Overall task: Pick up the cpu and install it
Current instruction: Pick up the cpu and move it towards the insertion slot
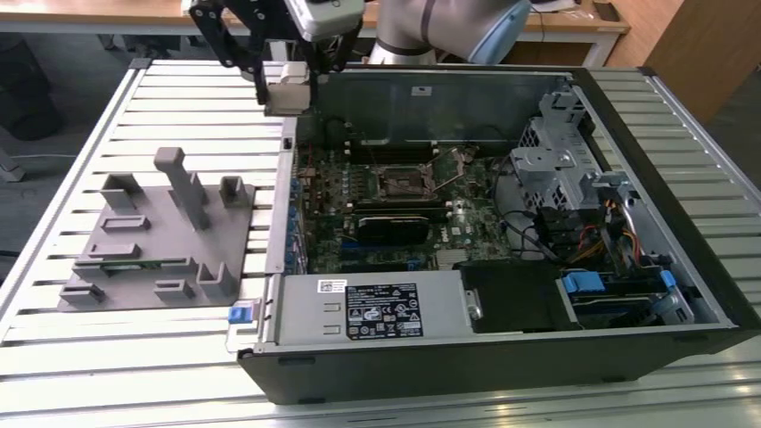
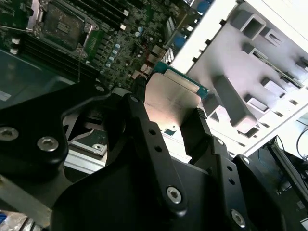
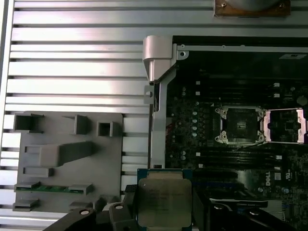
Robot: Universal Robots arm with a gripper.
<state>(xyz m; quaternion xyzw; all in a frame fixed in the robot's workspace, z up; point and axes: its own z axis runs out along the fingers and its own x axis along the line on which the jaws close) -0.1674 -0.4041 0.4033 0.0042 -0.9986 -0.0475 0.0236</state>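
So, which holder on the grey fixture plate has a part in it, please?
The long low holder toward the exterior view's left: a thin green board lies in it; the others show only grey.

You are getting soft, even light from above in the exterior view, with the slotted aluminium table (image 1: 143, 357) shining pale while the motherboard (image 1: 393, 205) is sitting in the shade of the computer case (image 1: 476, 379) walls. In the second wrist view the grey fixture plate (image 2: 260, 72) is washing out to near white, the gripper (image 2: 169, 108) is showing as a black silhouette, and the cpu (image 2: 173, 98) is catching a dull sheen on its metal top.
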